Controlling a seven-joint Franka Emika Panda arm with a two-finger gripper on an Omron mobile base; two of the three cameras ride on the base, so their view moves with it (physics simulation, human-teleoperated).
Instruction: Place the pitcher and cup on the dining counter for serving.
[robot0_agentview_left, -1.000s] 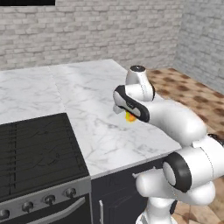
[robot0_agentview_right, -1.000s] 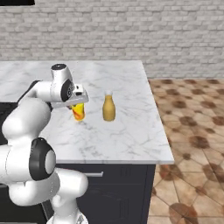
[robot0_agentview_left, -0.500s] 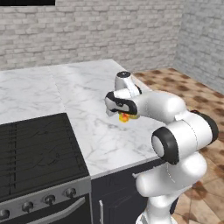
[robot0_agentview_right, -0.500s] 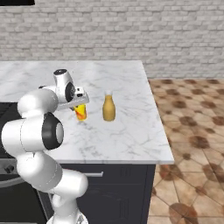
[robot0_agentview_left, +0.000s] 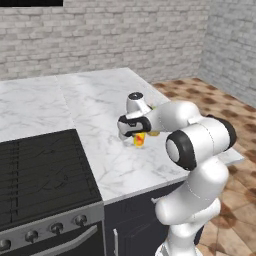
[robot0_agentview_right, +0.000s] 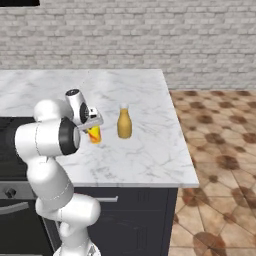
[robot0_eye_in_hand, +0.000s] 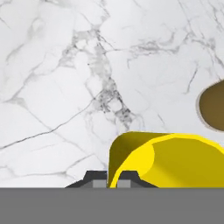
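Note:
My gripper (robot0_agentview_right: 93, 123) is shut on the rim of the cup (robot0_agentview_right: 94, 134), a small yellow tumbler with red-orange markings, held upright low over the dining counter (robot0_agentview_right: 145, 90). The left base view shows the gripper (robot0_agentview_left: 133, 131) above the cup (robot0_agentview_left: 140, 140). In the hand view the fingertips (robot0_eye_in_hand: 95, 177) pinch the wall of the cup (robot0_eye_in_hand: 170, 159), with the gripper (robot0_eye_in_hand: 111, 178) at the bottom edge. The mustard-yellow pitcher (robot0_agentview_right: 124, 123) stands upright on the marble just right of the cup; its brown top (robot0_eye_in_hand: 213, 105) shows at the right. I cannot tell whether the cup touches the counter (robot0_agentview_left: 95, 100).
A black cooktop (robot0_agentview_left: 42, 165) takes the counter's left part, with oven knobs below. The counter's right edge drops to a brown tiled floor (robot0_agentview_right: 220, 150). A grey brick wall runs behind. Bare marble (robot0_eye_in_hand: 65, 65) lies beyond the cup.
The arm has raised its elbow. The held cup has moved slightly left and down towards the counter. The pitcher has stayed put.

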